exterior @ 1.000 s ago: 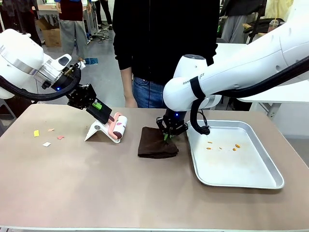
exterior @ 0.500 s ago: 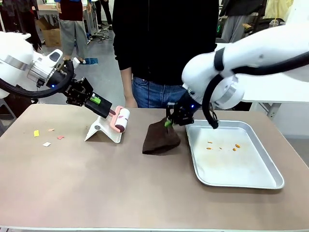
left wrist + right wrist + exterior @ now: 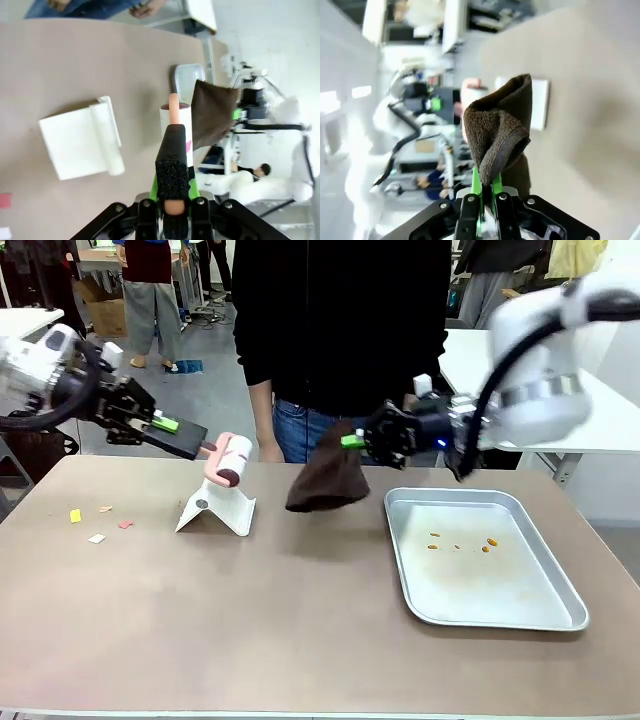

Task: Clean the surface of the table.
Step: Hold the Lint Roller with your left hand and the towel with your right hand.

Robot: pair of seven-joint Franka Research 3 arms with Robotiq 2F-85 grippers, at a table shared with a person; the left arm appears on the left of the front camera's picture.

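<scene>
The table has a taupe top, with a few small paper scraps near its left end. My left gripper is shut on the pink handle of a lint roller, held in the air just above a white stand. In the left wrist view the gripper pinches that handle, and the roller points over the table. My right gripper is shut on a corner of a dark brown cloth, which hangs clear of the table. The cloth fills the right gripper.
A silver metal tray lies at the right with a few orange crumbs in it. A person in a black top stands at the far edge, behind the cloth. The white stand sits on the table under the roller.
Both arms have risen. The left one lifted the lint roller off its stand and drew back to the left. The right one lifted the brown cloth off the table.
</scene>
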